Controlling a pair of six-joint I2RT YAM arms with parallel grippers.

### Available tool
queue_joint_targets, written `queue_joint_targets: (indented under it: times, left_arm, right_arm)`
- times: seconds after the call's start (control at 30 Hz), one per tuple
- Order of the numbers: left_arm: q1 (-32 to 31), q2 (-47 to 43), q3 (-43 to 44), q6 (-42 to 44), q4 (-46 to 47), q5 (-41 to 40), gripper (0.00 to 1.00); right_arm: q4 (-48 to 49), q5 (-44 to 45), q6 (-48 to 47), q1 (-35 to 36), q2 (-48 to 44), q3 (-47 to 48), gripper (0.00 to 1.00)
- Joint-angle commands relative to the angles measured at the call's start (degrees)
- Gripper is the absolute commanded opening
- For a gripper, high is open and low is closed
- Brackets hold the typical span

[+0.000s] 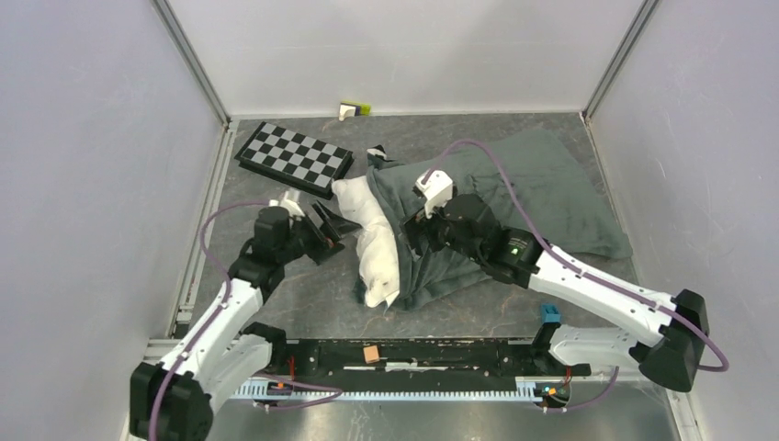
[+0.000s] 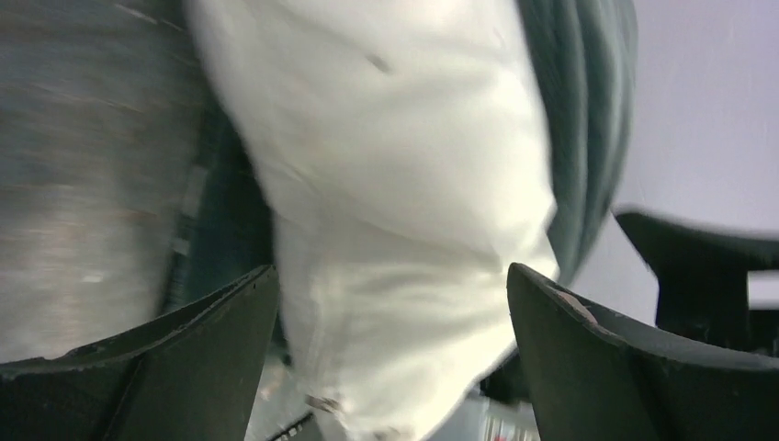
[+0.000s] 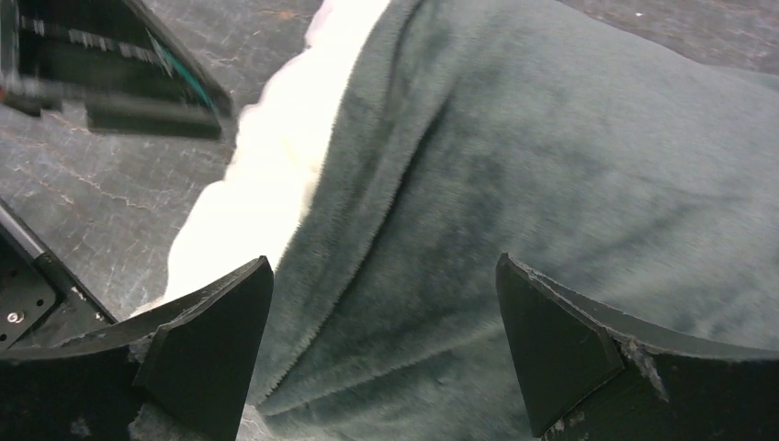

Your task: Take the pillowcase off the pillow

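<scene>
Left end effector (image 2: 393,276) parted, pillow (image 2: 395,138) just ahead, pillowcase (image 2: 588,110) beyond

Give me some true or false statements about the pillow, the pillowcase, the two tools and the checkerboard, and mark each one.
1. The pillow sticks partly out of the pillowcase. True.
2. The left tool is clamped shut on the pillow. False: it is open, with one finger on each side of the white pillow.
3. The right tool is open above the pillowcase. True.
4. The checkerboard lies on top of the pillowcase. False: it lies on the table, to the left of the pillowcase.
</scene>
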Motion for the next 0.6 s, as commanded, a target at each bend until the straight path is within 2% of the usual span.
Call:
queue_joint_targets:
  times: [0.0,0.17,0.27,0.37,0.43,0.57]
  left_arm:
    - [-11.4,0.8,1.6,-4.1,8.0,-2.1,1.00]
    - [-15.4,2.3,-1.2,-7.6,14.1,-5.4,1.00]
    - [-16.7,4.6,-2.0,-8.7,16.3,-4.5,1.00]
    - [-16.8,5.9,-1.0,-6.9,11.6,-6.6,1.00]
    - [-16.8,5.2,-0.8,-5.9,7.8,-9.0,1.00]
    - [-16.9,2.4,-3.7,-7.2,8.5,-11.6,1.00]
  right_arm:
    - [2.5,1.2,-0.4,2.2,3.6,4.3,0.98]
    - [2.2,6.3,-0.5,3.0,7.0,4.3,0.98]
    - [2.3,6.6,-0.4,3.1,8.0,3.7,0.88]
    - [2.5,9.2,-0.3,3.2,7.5,2.5,0.76]
    - [2.6,11.1,-0.1,3.2,6.6,1.8,0.72]
    - [1.9,14.8,-0.3,3.2,5.1,0.3,0.54]
